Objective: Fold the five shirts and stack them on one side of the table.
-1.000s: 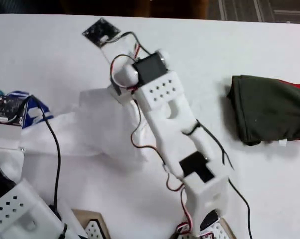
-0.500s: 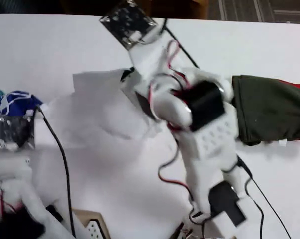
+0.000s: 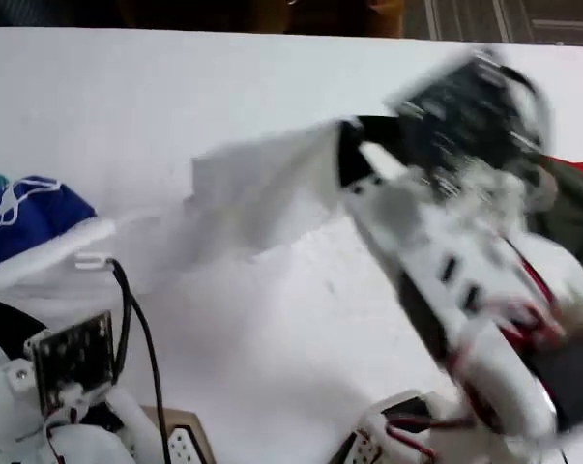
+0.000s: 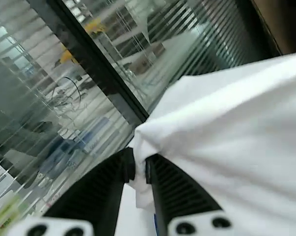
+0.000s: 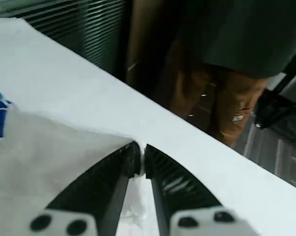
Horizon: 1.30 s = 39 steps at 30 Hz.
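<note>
left end effector (image 4: 140,169) and right end effector (image 5: 140,160) both pinched tight on white shirt (image 4: 226,137), right arm (image 3: 446,280) high above table level

This looks like a robotics workspace set up inside an office building. The table (image 3: 127,87) is covered in plain white, and on it stand white plastic robot arms (image 3: 446,280) with a bare circuit board (image 3: 73,353) and loose black cable (image 3: 141,319), a test rig and not household furniture. Past the table's far edge the left wrist view shows a glass partition with horizontal blinds (image 4: 197,44) in a dark frame (image 4: 89,64); behind the glass lie pale furniture and blue shapes (image 4: 74,147), too blurred to name. More slatted blinds (image 5: 74,24) show in the right wrist view, and a grey floor with pale seams (image 3: 523,19) at the far right.
</note>
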Motion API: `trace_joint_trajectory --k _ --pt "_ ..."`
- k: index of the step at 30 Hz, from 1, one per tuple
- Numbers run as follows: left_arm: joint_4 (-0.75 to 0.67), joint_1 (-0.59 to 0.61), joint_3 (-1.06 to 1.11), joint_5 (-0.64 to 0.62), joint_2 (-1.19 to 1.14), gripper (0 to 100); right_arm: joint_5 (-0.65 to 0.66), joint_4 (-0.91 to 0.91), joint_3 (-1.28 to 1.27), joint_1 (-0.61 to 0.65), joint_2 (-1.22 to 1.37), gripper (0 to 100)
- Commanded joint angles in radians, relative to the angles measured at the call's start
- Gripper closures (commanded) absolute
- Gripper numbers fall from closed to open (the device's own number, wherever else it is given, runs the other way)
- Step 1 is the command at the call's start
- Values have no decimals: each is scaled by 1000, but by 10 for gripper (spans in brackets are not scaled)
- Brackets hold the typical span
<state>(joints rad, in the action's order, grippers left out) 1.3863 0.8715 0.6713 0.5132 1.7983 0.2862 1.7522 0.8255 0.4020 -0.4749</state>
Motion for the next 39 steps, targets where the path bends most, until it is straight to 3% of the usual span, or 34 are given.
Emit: trace_joint_trajectory --k 1,9,19,22,27,31,35,39 --pt "-11 5 -90 -57 21 975 -12 19 3 -71 -90 979" --pt "-11 3 -289 -126 21 974 -12 19 3 -170 -248 979" --pt "-48 2 -375 -210 20 974 -28 18 21 -320 -361 980" --pt "-98 2 -283 -210 20 974 -32 15 -2 -331 -355 980" --pt "-296 -2 -56 -213 20 973 -34 -35 -6 -326 -252 980" --pt "-382 -98 142 -192 20 973 -84 -71 -6 -318 -136 980" --pt "-434 -204 349 -143 20 974 -98 -99 -8 -223 5 980" --pt "-572 -238 518 -137 20 973 -98 -134 -8 -140 170 980"
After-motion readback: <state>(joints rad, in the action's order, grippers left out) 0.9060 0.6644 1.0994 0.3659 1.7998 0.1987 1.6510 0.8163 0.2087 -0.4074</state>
